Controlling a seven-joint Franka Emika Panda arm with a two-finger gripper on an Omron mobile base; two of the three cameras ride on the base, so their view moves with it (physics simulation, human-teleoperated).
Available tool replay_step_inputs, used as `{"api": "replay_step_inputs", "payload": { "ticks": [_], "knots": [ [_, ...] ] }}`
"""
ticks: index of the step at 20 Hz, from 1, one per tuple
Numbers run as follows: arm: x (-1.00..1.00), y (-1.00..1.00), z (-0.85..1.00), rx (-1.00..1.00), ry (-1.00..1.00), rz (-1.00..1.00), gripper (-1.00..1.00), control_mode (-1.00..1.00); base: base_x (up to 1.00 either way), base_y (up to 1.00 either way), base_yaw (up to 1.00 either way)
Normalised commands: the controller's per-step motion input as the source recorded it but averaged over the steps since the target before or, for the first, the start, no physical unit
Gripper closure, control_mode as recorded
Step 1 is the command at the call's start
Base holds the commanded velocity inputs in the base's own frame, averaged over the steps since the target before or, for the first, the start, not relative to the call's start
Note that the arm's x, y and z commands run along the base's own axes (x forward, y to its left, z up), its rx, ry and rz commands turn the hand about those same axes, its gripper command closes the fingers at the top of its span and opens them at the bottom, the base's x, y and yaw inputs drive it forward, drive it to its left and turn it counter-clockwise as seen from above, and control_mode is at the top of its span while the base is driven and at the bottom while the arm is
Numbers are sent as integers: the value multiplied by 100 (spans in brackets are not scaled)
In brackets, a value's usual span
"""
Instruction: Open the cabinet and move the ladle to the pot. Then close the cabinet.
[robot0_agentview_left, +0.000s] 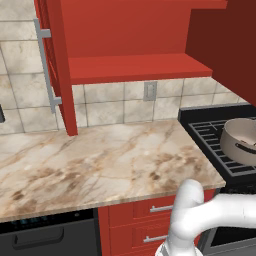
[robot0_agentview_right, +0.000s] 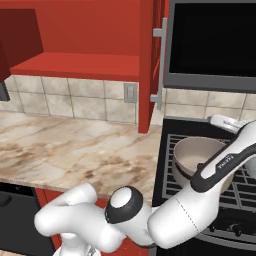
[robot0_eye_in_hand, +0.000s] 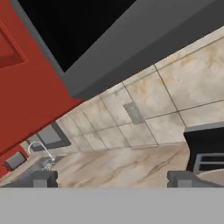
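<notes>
Marble counter lies beneath the cabinet, both doors swung wide, while the gripper, fingers parted and holding nothing, hovers beside the pot on the stove; next, probably push each door shut squarely.

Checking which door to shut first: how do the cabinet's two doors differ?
The left door swings out edge-on, its bar handle on the outer side. The right door shows its plain inner face in the left base view, handle hidden. Both are red and open.
</notes>
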Motion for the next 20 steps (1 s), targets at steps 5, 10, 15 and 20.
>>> {"api": "replay_step_inputs", "payload": {
  "ticks": [5,10,15,20],
  "knots": [
    [-19,39,43,14,0,8,-100,-100,0,0,0],
    [-1,34,40,14,0,7,-100,-100,0,0,0],
    [-14,50,30,10,-3,7,-100,-100,0,0,0],
    [-43,73,1,4,-5,7,-100,-100,0,0,0]
  ]
}}
